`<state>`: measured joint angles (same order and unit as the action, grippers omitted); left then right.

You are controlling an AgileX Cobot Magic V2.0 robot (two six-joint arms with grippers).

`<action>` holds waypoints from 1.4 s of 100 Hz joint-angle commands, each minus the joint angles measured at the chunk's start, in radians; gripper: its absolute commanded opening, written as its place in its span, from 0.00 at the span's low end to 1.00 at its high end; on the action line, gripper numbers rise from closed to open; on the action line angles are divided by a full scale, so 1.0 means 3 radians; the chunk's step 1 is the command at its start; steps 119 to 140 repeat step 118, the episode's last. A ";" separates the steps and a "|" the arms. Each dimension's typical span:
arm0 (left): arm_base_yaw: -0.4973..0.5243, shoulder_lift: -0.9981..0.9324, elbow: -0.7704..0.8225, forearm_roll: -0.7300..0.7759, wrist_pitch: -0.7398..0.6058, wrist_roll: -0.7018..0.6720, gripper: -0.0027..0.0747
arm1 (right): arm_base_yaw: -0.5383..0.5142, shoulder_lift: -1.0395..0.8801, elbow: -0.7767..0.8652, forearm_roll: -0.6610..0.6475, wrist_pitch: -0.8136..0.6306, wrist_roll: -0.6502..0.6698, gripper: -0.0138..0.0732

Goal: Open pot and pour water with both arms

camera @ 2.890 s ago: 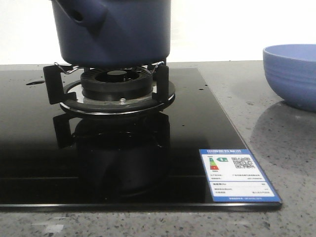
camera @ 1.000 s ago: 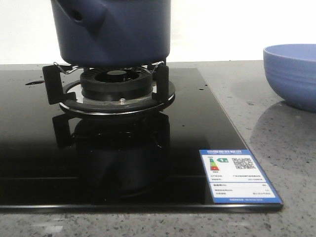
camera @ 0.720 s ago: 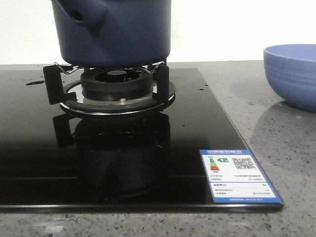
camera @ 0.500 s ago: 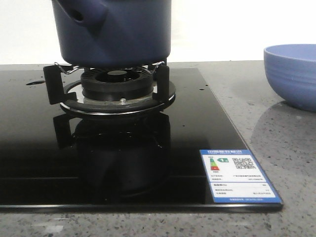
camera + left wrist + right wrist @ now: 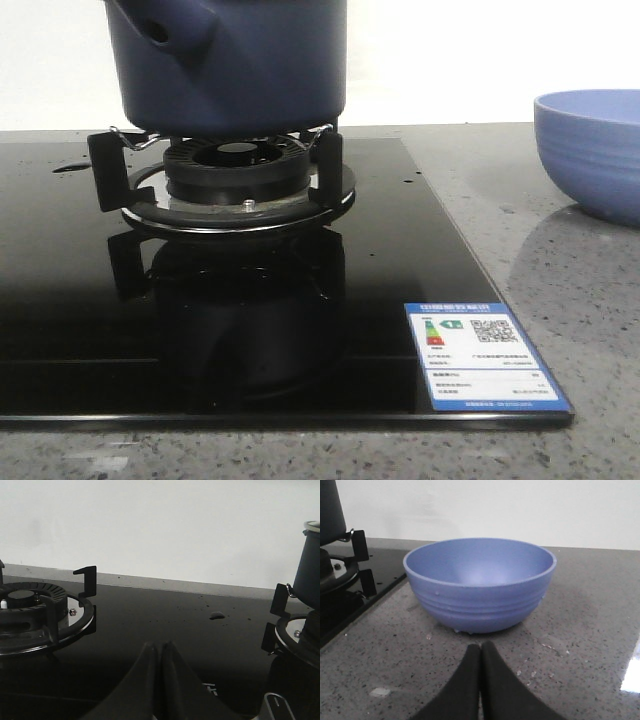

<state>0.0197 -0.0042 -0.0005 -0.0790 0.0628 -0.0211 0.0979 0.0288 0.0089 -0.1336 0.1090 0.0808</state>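
Meanwhile, the pot [image 5: 230, 65] sits on the burner grate [image 5: 215, 165] toward the back of the black glass cooktop [image 5: 400, 260], its stub handle [image 5: 165, 22] pointing to the robot's left, while both arms wait low and apart from it. Seen from its own wrist camera, the left gripper [image 5: 160, 652] has its fingers pressed together with nothing between them, above the glass between the two burners; the right gripper [image 5: 480, 652] is likewise pinched closed and empty over the grey counter [image 5: 560, 300], just before the blue bowl [image 5: 479, 582] near the counter's right edge. Likely trouble ahead: closed fingers cannot take a lid or the stub, so an approach without opening first could shove the pot on its narrow grate prongs; a one-sided lift by the stub could tip it and spill water onto the glass, where droplets [image 5: 217, 615] already lie. Cut off by the front view is the pot's top, so whether a lid is on, and how much water it holds, cannot be told
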 commanded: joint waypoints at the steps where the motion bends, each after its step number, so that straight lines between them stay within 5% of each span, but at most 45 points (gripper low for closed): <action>1: 0.0008 -0.0090 0.0108 -0.0030 -0.0257 -0.0014 0.01 | -0.0087 -0.0122 0.0080 0.0009 -0.0030 -0.0081 0.09; 31: 0.0008 -0.0090 0.0108 -0.0030 -0.0257 -0.0014 0.01 | -0.0473 -0.0185 0.0087 0.0034 -0.0058 -0.0088 0.09; 140: 0.0008 -0.0090 0.0108 -0.0030 -0.0257 -0.0014 0.01 | -0.0473 -0.0185 0.0080 -0.0029 -0.0069 -0.0088 0.09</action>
